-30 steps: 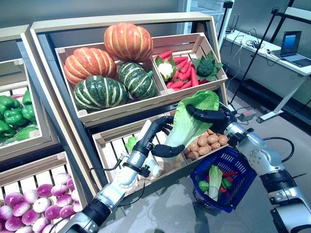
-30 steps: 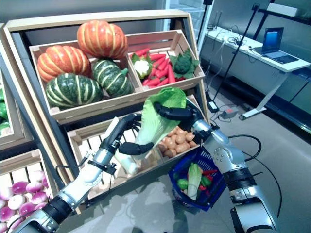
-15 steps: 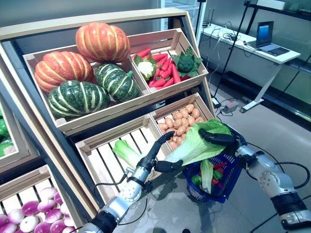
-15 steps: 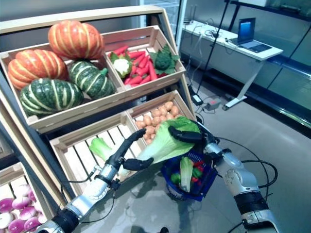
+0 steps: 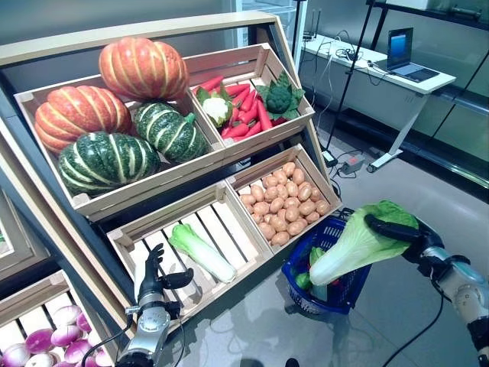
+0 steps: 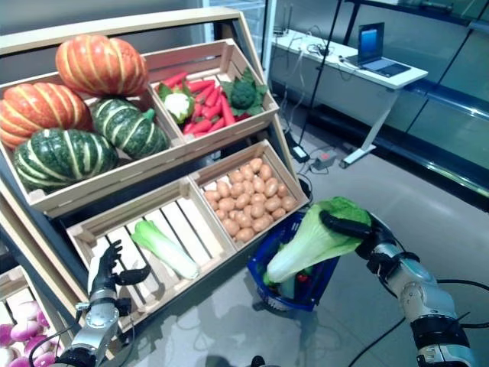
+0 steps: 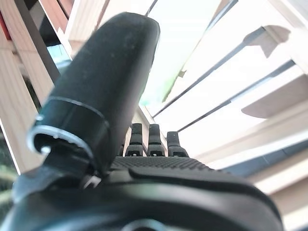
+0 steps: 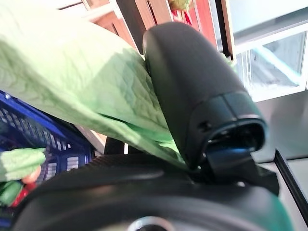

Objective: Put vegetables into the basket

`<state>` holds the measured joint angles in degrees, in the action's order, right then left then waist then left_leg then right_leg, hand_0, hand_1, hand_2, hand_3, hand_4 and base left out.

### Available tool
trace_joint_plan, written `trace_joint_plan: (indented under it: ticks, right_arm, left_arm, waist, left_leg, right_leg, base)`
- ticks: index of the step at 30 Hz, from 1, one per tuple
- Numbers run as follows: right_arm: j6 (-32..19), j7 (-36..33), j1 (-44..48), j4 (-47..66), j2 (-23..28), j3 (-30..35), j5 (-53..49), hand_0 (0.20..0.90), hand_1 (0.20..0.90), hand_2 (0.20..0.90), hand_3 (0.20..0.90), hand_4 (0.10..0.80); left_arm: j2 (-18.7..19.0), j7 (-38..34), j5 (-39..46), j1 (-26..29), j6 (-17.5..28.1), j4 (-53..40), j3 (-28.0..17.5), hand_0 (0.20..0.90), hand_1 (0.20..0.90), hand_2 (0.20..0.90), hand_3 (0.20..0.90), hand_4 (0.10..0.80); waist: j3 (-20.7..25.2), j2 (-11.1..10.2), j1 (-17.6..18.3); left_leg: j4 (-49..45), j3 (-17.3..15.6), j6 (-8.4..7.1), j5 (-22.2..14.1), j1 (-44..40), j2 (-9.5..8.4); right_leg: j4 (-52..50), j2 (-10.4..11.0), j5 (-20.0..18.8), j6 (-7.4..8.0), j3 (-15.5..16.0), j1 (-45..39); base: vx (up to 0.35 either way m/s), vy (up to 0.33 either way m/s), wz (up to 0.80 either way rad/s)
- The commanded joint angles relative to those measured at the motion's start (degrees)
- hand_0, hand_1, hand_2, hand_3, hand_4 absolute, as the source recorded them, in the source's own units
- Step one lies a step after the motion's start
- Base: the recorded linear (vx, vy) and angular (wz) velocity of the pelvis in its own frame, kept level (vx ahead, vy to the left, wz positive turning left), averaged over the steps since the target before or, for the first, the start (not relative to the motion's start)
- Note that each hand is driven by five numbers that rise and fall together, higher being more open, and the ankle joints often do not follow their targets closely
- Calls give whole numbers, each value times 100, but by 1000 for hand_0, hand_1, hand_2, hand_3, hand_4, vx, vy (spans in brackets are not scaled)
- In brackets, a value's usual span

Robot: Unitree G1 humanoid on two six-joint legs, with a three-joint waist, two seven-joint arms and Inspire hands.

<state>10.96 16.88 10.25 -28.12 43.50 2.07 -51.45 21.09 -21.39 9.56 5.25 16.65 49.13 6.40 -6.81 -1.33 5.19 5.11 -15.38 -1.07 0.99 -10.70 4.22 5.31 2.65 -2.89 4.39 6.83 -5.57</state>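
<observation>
My right hand [image 5: 405,232] is shut on a large green napa cabbage [image 5: 359,242] and holds it tilted, white stalk end down, over the blue basket [image 5: 345,287] on the floor. The cabbage also shows in the right wrist view [image 8: 72,91], pinched under my thumb [image 8: 192,86]. Another cabbage and some green and red vegetables lie in the basket [image 6: 294,281]. My left hand [image 5: 155,275] is open and empty, fingers straight up, in front of the lower left crate; its fingers show in the left wrist view [image 7: 149,139].
The wooden stand [image 5: 221,191] with its crates rises behind and left of the basket. A lone cabbage [image 5: 200,251] lies in the lower slatted crate near my left hand. A white desk [image 5: 382,65] with a laptop stands at the back right. Bare floor lies to the right.
The view has shifted. My left hand let go of the cabbage and dropped back low to the left. My right hand carried the cabbage to the right, over the basket.
</observation>
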Motion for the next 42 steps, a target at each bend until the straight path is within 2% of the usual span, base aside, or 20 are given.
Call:
trace_joint_plan:
  ticks: [1, 2, 6, 8, 12, 16, 20, 25, 28, 29, 30, 33, 36, 42]
  right_arm:
    - [-808, -132, 566, -36, 202, 513, -130, 300, 300, 300, 300, 400]
    - [-867, -160, 558, -150, 211, 576, -6, 300, 300, 300, 300, 400]
    - [-1000, -581, 707, -530, 291, 577, 220, 300, 300, 300, 300, 400]
    - [-1019, -855, 798, -718, 339, 574, 268, 300, 300, 300, 300, 400]
    - [-1139, -1320, 964, -1248, 482, 543, 1085, 300, 300, 300, 300, 400]
    - [-1187, -1693, 1165, -1737, 782, 515, 1589, 300, 300, 300, 300, 400]
    - [-1245, -2000, 1515, -1998, 965, 362, 1822, 300, 300, 300, 300, 400]
    - [-1612, -2903, 2590, -2337, 1208, -98, 1867, 300, 300, 300, 300, 400]
    - [-1776, -3542, 3080, -2317, 1188, -354, 1890, 300, 300, 300, 300, 400]
    - [-1765, -3734, 3208, -2279, 1163, -430, 1930, 300, 300, 300, 300, 400]
    - [-1759, -3906, 3339, -2280, 1141, -475, 1981, 300, 300, 300, 300, 400]
    - [-1752, -4079, 3521, -2306, 1160, -570, 2009, 300, 300, 300, 300, 400]
    - [-1813, -4084, 3671, -2428, 1162, -590, 2005, 300, 300, 300, 300, 400]
    - [-1840, -4063, 4311, -2776, 1209, -888, 2129, 300, 300, 300, 300, 400]
  left_arm:
    - [124, 1385, 845, 479, 873, -418, 192, 900, 900, 900, 900, 800]
    - [78, 1521, 865, 396, 871, -612, 265, 900, 900, 900, 900, 800]
    - [205, 1292, 879, 368, 786, -664, 327, 900, 900, 900, 900, 800]
    - [248, 976, 685, 388, 747, -574, 353, 900, 900, 900, 900, 800]
    - [342, 596, 382, 352, 728, -565, 347, 900, 900, 900, 900, 800]
    - [501, 343, 174, 242, 751, -934, 402, 900, 900, 900, 900, 800]
    - [654, 100, 174, 375, 749, -1444, 483, 900, 900, 900, 900, 800]
    - [872, -906, 47, 1193, 853, -2064, 670, 900, 900, 900, 900, 800]
    - [922, -1581, -118, 1591, 938, -2423, 736, 900, 900, 900, 900, 800]
    - [930, -1767, -264, 1683, 950, -2563, 762, 900, 900, 900, 900, 800]
    - [950, -1870, -396, 1762, 935, -2703, 776, 900, 900, 900, 900, 800]
    - [1022, -2010, -589, 1938, 864, -2921, 900, 900, 900, 900, 900, 800]
    - [1137, -2036, -545, 2064, 871, -2967, 995, 900, 900, 900, 900, 800]
    - [1259, -2268, -446, 2313, 945, -2919, 1105, 900, 900, 900, 900, 800]
  waist:
    - [314, -257, -42]
    - [306, -235, -65]
    - [298, -195, -97]
    - [299, -183, -104]
    - [272, -162, -184]
    - [206, -149, -286]
    - [-33, -139, -385]
    - [-899, -37, -462]
    - [-1344, 67, -449]
    - [-1454, 114, -470]
    - [-1562, 129, -485]
    - [-1730, 170, -508]
    - [-1900, 221, -510]
    - [-2128, 391, -477]
  left_leg:
    - [-11, 73, -179, -550, -51, 15]
    - [-11, 83, -170, -561, -53, 15]
    - [-11, 87, -161, -576, -74, 9]
    - [-11, 106, -152, -567, -72, 2]
    - [-11, 140, -143, -561, -75, -7]
    - [-35, 171, -143, -539, -51, -11]
    - [-592, 237, -166, -653, 372, -1]
    - [-1973, 457, -177, -949, 1652, 52]
    - [-3043, 565, -131, -1227, 2530, 77]
    - [-3386, 656, -140, -1455, 2725, 75]
    - [-3773, 715, -77, -1612, 3019, 49]
    - [-4662, 810, 64, -1979, 3638, 22]
    - [-5394, 811, 193, -2290, 4121, -17]
    - [-6342, 792, 258, -2535, 4931, -5]
  right_leg:
    - [-31, 112, 275, 114, 172, -267]
    - [-31, 110, 276, 106, 172, -269]
    - [-31, 103, 275, 112, 175, -290]
    - [-31, 96, 279, 100, 158, -291]
    - [-31, 92, 292, 95, 182, -303]
    - [-31, 100, 296, 72, 211, -307]
    - [-214, 171, 342, 1, 300, -101]
    - [-1332, 371, 698, -150, 560, 896]
    - [-2450, 525, 1040, -306, 671, 1749]
    - [-2934, 541, 1298, -326, 648, 1969]
    - [-3384, 608, 1439, -373, 646, 2272]
    - [-4391, 812, 1790, -493, 681, 2848]
    - [-5262, 1018, 2081, -535, 634, 3407]
    - [-6196, 1167, 2349, -619, 463, 4263]
  base:
    - [0, 0, 0]
    - [0, 0, 0]
    - [38, 3, 1]
    - [57, -7, -2]
    - [79, -35, -1]
    - [86, -55, 0]
    - [-52, -62, 0]
    - [-340, -79, 5]
    - [-306, -38, 10]
    - [-189, -29, 1]
    - [-162, -44, 16]
    - [-160, -40, 31]
    - [-105, -39, 27]
    - [-78, -19, 7]
